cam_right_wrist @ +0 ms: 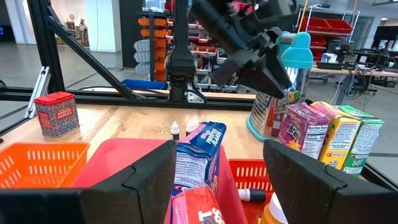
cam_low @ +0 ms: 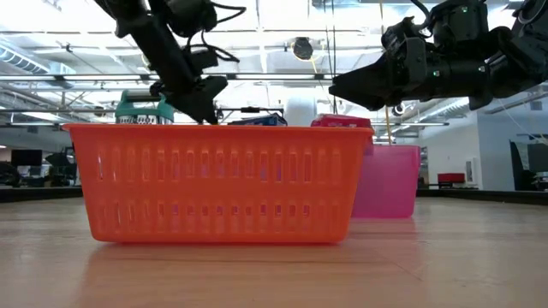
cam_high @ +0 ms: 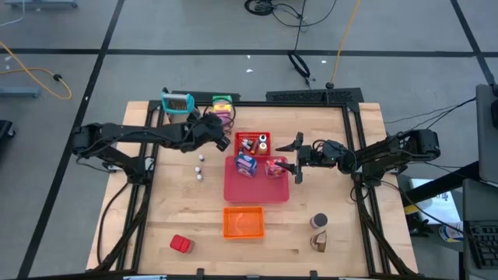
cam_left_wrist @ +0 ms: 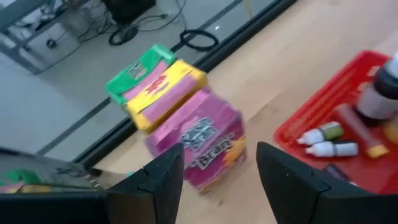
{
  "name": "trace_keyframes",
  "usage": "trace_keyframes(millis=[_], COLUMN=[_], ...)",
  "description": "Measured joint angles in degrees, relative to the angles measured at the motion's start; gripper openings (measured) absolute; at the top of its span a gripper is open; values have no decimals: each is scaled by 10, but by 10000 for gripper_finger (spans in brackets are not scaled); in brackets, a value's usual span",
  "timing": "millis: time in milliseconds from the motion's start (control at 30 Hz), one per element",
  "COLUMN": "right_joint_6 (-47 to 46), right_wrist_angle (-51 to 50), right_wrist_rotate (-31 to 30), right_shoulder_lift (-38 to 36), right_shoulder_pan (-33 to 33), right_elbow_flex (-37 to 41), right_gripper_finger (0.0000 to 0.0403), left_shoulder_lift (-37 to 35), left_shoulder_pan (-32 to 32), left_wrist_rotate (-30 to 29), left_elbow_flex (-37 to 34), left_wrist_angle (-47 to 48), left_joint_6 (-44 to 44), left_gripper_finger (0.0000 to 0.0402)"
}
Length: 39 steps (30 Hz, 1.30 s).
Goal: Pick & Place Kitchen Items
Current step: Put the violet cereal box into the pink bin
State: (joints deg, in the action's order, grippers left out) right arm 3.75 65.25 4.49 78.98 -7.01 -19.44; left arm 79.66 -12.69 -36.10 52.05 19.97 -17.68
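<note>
My left gripper point(cam_left_wrist: 214, 171) hangs w/ jaws apart, nothing between them, just short of the purple bran box point(cam_left_wrist: 199, 140) at the far edge of the table. My right gripper point(cam_right_wrist: 217, 180) is also spread wide & empty, over the red tray point(cam_high: 233, 187).

Progress, nearest the front edge first: red block point(cam_high: 180, 244) still loose on the wood; brown piece point(cam_high: 319, 243) & dark jar point(cam_high: 319, 222) loose at front right. Orange basket point(cam_high: 243, 223) looks empty from above. Mid table: 3 small white shakers point(cam_high: 200, 166) loose. Red tray holds 2 packs, a blue bag point(cam_right_wrist: 202, 149) & a red pack point(cam_right_wrist: 199, 208). Small red basket point(cam_high: 243, 140) behind it holds a few little bottles, can't count them well. Far edge: 3 boxes side by side, purple, then yellow box point(cam_right_wrist: 333, 137), then green box point(cam_right_wrist: 364, 140), none moved yet; grater point(cam_high: 177, 103) beside them.

I'd judge this under halfway: 2 placed on the tray, approx 9 items left out.
</note>
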Motion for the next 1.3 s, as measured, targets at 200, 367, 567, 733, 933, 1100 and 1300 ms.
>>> trace_keyframes(millis=[200, 367, 567, 733, 933, 1100, 1300], right_joint_6=[0, 0, 0, 0, 0, 0, 0], right_wrist_angle=[0, 0, 0, 0, -1, -4, -4], right_wrist_rotate=[0, 0, 0, 0, -2, -2, -2], right_shoulder_lift=[0, 0, 0, 0, 0, 0, 0], right_shoulder_pan=[0, 0, 0, 0, 0, 0, 0], right_elbow_flex=[0, 0, 0, 0, 0, 0, 0], right_gripper_finger=[233, 233, 233, 233, 233, 233, 233], left_shoulder_lift=[6, 14, 29, 41, 47, 48, 48], left_shoulder_pan=[-31, -47, -63, -75, -82, -82, -83], left_wrist_rotate=[1, 46, 52, 52, 54, 61, 63], left_elbow_flex=[0, 0, -4, -13, -24, -23, -23], left_wrist_angle=[12, 24, 37, 23, -11, -27, -26], left_joint_6=[22, 44, 55, 60, 75, 88, 86], left_gripper_finger=[202, 203, 203, 202, 202, 202, 156])
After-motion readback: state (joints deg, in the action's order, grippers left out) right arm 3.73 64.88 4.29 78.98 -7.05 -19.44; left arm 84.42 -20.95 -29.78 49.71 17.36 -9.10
